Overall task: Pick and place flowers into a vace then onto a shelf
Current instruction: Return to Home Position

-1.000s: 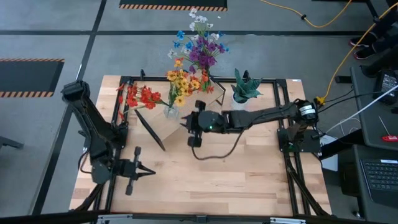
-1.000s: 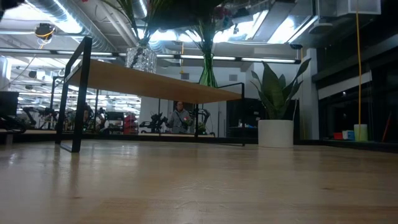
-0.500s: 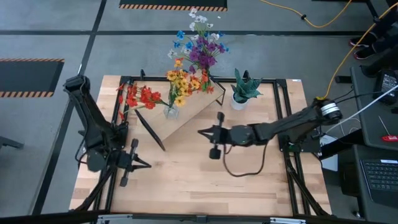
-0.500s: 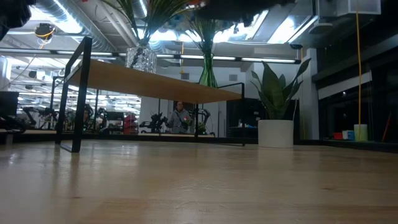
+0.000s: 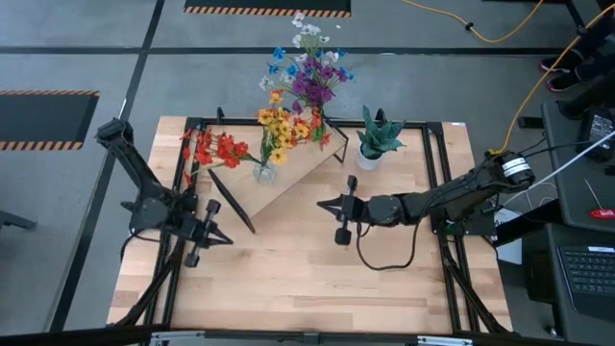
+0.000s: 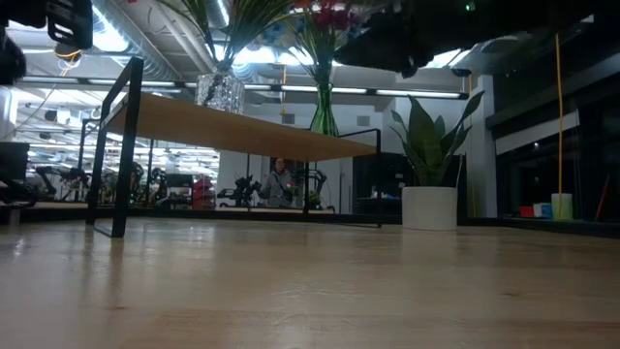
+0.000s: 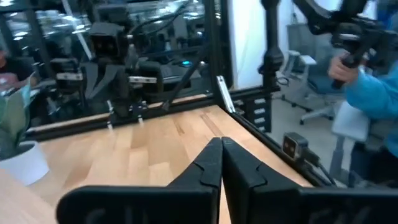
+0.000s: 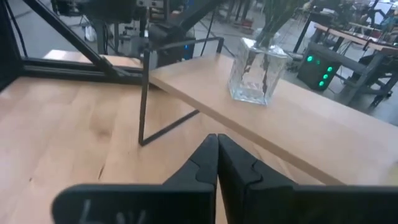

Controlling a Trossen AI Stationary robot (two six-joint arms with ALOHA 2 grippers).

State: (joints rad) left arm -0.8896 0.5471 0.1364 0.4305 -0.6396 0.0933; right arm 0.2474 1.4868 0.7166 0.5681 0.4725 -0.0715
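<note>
The flowers stand in two glass vases on the shelf (image 5: 293, 173). Orange-red and yellow sprays (image 5: 252, 140) fill the clear vase (image 5: 263, 174) (image 8: 256, 74) near the shelf's left end. Purple, blue and white sprays (image 5: 312, 75) rise from a second vase (image 6: 323, 111) at its far right end. My right gripper (image 5: 320, 204) (image 8: 216, 140) is shut and empty. It hovers off the shelf's near edge and points left. My left gripper (image 5: 229, 240) (image 7: 221, 146) is shut, empty, and sits at the near left, pointing right.
A spiky green plant in a white pot (image 5: 375, 139) (image 6: 429, 184) stands right of the shelf. The shelf's black legs (image 6: 121, 155) rest on the tabletop. A black frame edges the table. A person's blue sleeve (image 7: 373, 93) shows beyond the table.
My right gripper has drawn back from the shelf's near edge toward the table's right and near side. My left gripper has moved toward the far edge, closer to the shelf's left leg. The vases and flowers have stayed put.
</note>
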